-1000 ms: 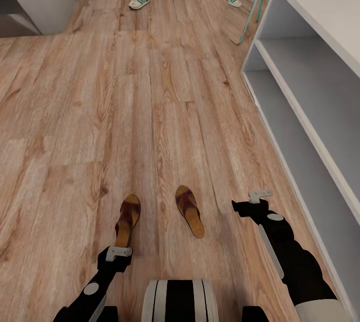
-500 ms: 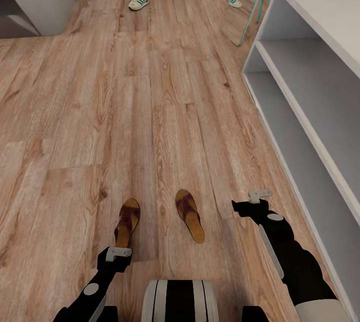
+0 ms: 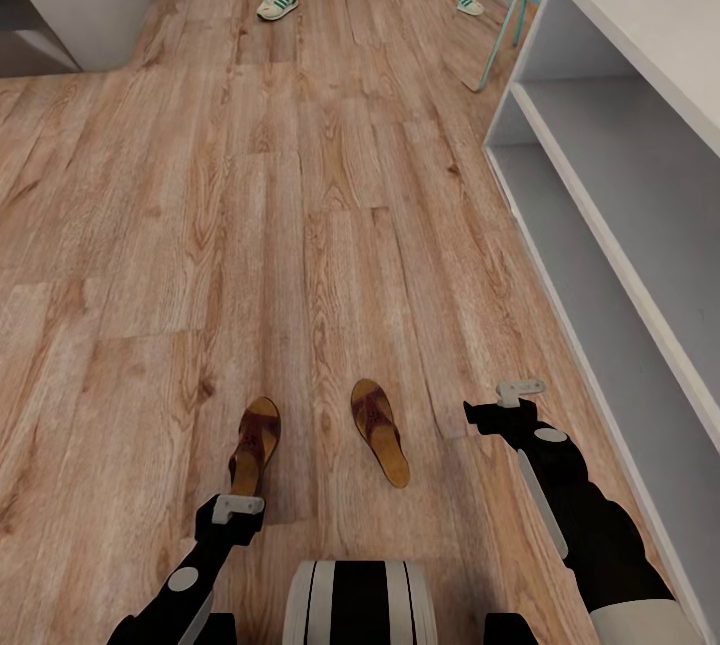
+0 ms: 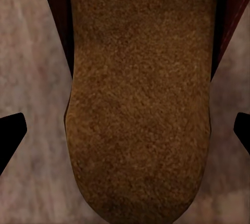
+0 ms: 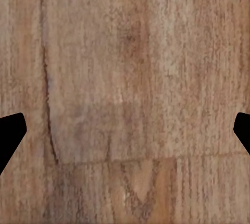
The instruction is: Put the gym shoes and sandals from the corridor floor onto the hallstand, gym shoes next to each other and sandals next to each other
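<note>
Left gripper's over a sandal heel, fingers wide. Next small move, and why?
Probably lower the left gripper straight down and close on the left sandal. In the left wrist view its tan insole sits centred between the open fingers, which flank it without touching. The other sandal lies apart on the floor, and the right gripper hangs open over bare planks.

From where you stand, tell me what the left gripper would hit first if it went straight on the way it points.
Most likely the heel of the left sandal: its tan insole lies between the open left gripper fingertips, on the floor. The gap is unclear.
</note>
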{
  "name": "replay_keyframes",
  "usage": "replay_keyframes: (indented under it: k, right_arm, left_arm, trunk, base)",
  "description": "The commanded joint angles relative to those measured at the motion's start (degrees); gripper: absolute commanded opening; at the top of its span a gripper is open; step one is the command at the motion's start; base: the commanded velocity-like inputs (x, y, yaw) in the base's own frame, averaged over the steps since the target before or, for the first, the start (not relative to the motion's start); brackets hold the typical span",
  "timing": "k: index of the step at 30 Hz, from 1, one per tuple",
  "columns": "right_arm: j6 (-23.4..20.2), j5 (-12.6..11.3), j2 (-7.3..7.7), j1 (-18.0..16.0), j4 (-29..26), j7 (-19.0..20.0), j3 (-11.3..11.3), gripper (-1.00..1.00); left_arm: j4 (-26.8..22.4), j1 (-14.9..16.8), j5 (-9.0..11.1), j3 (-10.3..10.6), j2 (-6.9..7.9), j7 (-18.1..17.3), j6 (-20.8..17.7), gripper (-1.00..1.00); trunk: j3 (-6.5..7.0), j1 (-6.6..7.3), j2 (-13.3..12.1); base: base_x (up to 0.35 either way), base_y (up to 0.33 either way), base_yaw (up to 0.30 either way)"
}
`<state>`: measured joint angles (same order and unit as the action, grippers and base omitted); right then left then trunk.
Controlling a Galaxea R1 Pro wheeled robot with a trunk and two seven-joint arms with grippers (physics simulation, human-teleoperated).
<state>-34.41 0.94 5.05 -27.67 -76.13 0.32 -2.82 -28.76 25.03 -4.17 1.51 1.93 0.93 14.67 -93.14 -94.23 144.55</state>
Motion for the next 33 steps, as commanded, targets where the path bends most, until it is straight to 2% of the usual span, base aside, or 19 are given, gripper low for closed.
replay_keyframes:
  k: [1, 8, 9, 33]
  right_arm:
    - [-0.3, 0.1, 0.04, 0.0, -0.1, 0.0, -0.1, 1.00]
    - [-0.3, 0.1, 0.04, 0.0, -0.1, 0.0, -0.1, 1.00]
    - [-0.3, 0.1, 0.04, 0.0, -0.1, 0.0, -0.1, 1.00]
    - [-0.3, 0.1, 0.04, 0.0, -0.1, 0.0, -0.1, 1.00]
  left_arm:
    - [0.0, 0.0, -0.4, 0.1, 0.02, 0.1, 0.2, 1.00]
    - [0.1, 0.0, -0.4, 0.1, 0.01, 0.1, 0.2, 1.00]
    - [0.1, 0.0, -0.4, 0.1, 0.01, 0.0, 0.2, -1.00]
    - [0.0, 0.0, -0.3, -0.4, 0.22, 0.0, 0.3, -1.00]
  trunk:
    - [-0.03, 0.01, 0.0]
    - [-0.03, 0.01, 0.0]
    - [-0.03, 0.01, 0.0]
    - [-0.03, 0.01, 0.0]
  base:
    - [0.000, 0.000, 0.000]
    - [0.000, 0.000, 0.000]
    - [0.000, 0.000, 0.000]
    - [0.000, 0.000, 0.000]
